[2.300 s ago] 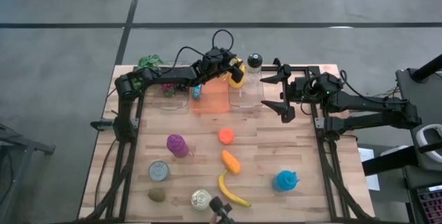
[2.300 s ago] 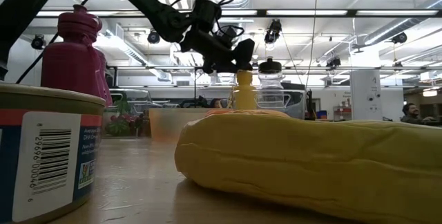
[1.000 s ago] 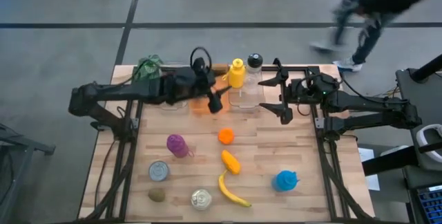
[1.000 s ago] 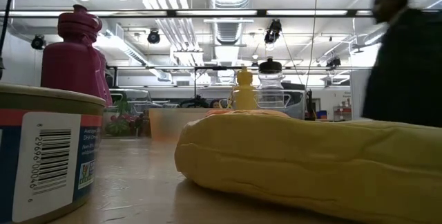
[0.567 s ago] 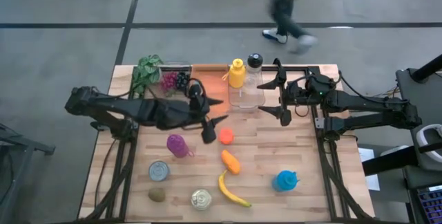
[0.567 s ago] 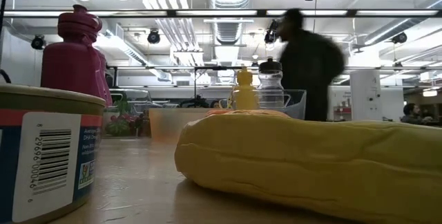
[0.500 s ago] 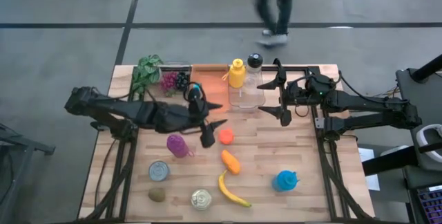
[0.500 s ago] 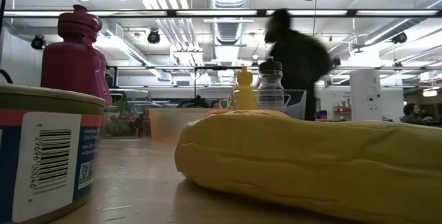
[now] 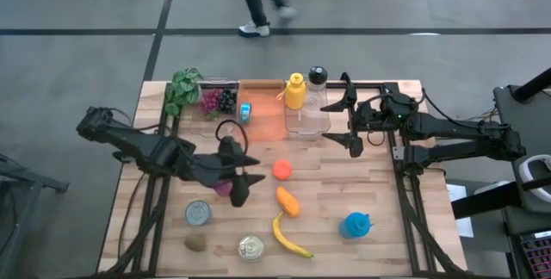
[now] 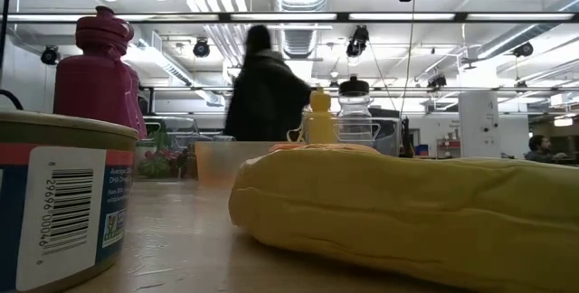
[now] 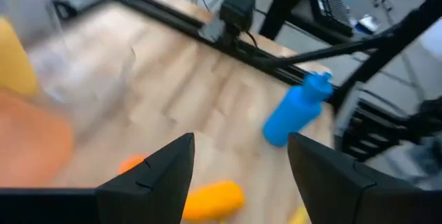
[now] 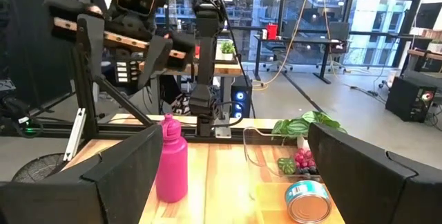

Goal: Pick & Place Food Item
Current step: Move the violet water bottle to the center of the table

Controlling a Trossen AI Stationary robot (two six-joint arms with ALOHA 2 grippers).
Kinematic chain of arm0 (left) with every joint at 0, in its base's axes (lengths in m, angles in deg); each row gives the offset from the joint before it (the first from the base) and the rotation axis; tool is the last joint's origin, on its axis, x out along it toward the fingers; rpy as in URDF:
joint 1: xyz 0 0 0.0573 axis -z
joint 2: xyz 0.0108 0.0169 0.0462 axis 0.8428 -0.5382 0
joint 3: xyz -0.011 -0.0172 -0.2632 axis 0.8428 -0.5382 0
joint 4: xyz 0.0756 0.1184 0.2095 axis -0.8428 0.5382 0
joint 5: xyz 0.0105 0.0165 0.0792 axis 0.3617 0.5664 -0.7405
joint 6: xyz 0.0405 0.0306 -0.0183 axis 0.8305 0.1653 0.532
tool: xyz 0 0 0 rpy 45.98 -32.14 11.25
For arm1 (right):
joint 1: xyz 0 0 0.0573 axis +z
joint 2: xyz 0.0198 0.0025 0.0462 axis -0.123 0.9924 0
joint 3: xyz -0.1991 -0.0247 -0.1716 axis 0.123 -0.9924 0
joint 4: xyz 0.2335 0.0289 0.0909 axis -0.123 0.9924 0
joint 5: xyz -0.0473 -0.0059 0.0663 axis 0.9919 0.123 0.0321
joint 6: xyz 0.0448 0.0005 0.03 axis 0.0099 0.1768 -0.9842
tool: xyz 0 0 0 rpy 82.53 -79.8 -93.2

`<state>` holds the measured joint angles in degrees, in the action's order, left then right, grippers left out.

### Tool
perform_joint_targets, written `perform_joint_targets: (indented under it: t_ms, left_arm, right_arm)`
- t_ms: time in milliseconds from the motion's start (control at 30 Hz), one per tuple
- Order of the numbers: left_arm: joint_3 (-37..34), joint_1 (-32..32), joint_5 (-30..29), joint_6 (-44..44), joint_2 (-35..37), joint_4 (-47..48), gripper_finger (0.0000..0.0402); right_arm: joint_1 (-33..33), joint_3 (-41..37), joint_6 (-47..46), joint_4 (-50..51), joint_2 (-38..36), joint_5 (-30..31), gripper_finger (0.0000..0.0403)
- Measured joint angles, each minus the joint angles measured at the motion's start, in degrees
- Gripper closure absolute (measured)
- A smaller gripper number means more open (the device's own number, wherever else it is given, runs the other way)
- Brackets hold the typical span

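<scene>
Since the earlier frames the left arm has swung off the bins at the back and come forward over the middle of the table, so the left gripper (image 9: 244, 176) now hangs empty with its fingers spread, right by the magenta plastic bottle (image 9: 221, 186) and a bit to the side of the small round orange fruit (image 9: 281, 170). A person walking past behind the table has also moved along.

Which food item is next is anyone's guess, but my bet is the can at the left, out on bare wood. The left wrist view is a blur: blue plastic bottle (image 11: 297, 109) and an orange blob (image 11: 211, 199) between the fingers.

Handling-wise it looks like a metal can, so firm and probably smooth and a little slippery. It's round, so I'd come straight down and pinch across its widest part.

Right gripper (image 9: 349, 121) waits wide open near the clear tub (image 9: 307, 122) at the back.
</scene>
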<state>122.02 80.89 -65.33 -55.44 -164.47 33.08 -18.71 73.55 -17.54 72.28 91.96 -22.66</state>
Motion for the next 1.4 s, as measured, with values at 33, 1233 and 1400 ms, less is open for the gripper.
perform_joint_targets:
  t_ms: [33,1233,1400]
  left_arm:
    - [0.0,0.49,0.75,-2.61,0.49,1.76,0.0165]
    - [-9.3,5.76,39.44,-30.94,2.26,42.08,0.0167]
    - [-14.51,5.47,39.2,-34.69,2.3,36.51,0.017]
  right_arm:
    - [0.0,0.0,0.0,0.0,0.0,0.0,0.0044]
    - [0.0,0.0,1.22,-0.03,-0.04,0.81,0.0044]
    - [0.0,0.0,1.2,-0.04,-0.02,0.81,0.0044]
